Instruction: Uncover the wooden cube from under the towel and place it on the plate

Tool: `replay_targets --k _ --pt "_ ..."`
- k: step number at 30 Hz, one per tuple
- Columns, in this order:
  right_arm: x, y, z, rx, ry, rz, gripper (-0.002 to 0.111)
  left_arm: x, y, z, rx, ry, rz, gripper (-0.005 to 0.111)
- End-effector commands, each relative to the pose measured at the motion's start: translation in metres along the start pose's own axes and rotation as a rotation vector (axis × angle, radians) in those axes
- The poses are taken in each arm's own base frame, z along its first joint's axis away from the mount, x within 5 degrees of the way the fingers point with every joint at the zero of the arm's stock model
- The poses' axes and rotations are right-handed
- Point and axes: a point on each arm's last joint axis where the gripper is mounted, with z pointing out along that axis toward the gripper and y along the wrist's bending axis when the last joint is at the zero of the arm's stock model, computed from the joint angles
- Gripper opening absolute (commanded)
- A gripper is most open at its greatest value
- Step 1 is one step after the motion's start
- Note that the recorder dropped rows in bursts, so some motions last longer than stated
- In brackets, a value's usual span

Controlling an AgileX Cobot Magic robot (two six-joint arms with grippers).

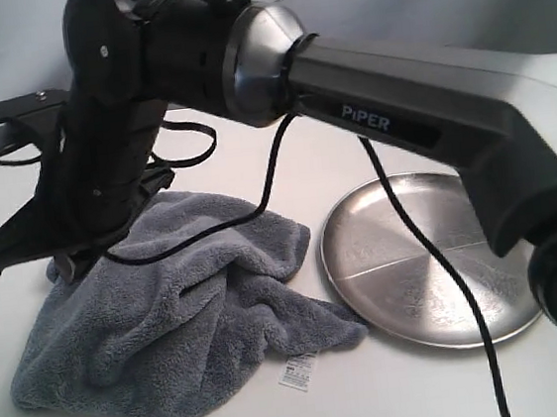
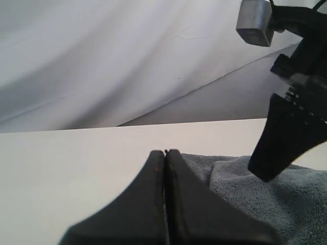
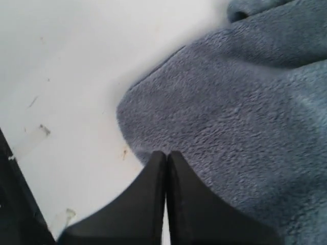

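1. The wooden cube shows in none of the three views. The towel [image 1: 172, 329] is bunched into thick folds, and whether the block lies under them cannot be told.
2. In the exterior view the towel lies at about 7 o'clock on the white table [image 1: 427, 392]. Its small white label [image 1: 298, 371] sits at the cloth's 5 o'clock edge, and the print is too small to read.
3. The plate [image 1: 386, 287] lies at the towel's 3 o'clock, bare and shiny. Its near rim is just beside the cloth's last fold, and contact cannot be judged.
4. The right arm [image 1: 396, 96] reaches across the middle and fills the upper part of the exterior view. It covers the plate's rim at about 2 o'clock and the towel's 11 o'clock corner.
5. A black cable [image 1: 456, 289] hangs from the arm and crosses in front of the plate.
6. The right gripper [image 3: 166, 153] has its fingers pressed together with no cloth seen between them. It is poised over the towel's edge where cloth meets table, and its height above the cloth is unclear.
7. The left gripper [image 2: 165, 152] is also pressed together and holds nothing. It sits high over the table with the towel just beyond its tips.
8. The left wrist view also shows the other gripper's black wedge over the towel. A silver block [image 2: 254, 23] is above that wedge.
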Motion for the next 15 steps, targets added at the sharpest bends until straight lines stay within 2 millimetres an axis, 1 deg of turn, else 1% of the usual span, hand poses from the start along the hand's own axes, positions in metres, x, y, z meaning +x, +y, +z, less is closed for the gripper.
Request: replay_targets --k 1,4,7,10,11,15 --pt "0.007 0.024 -0.003 0.009 0.047 -0.079 0.000 0.001 0.000 0.000 0.005 -0.002 -0.004 0.000" --pt "0.013 0.036 0.001 0.012 0.084 -0.102 0.000 0.001 0.000 0.000 0.005 -0.002 -0.004 0.000" --pt "0.022 0.043 0.003 0.049 0.119 -0.126 0.000 0.001 0.000 0.000 0.005 -0.002 -0.004 0.000" --pt "0.036 0.043 0.007 0.085 0.151 -0.130 0.000 0.001 0.000 0.000 0.005 -0.002 -0.004 0.000" --pt "0.043 0.043 0.011 0.087 0.167 -0.129 0.000 0.001 0.000 0.000 0.005 -0.002 -0.004 0.000" --pt "0.063 0.039 0.009 0.093 0.154 -0.106 0.000 0.001 0.000 0.000 0.005 -0.002 -0.004 0.000"
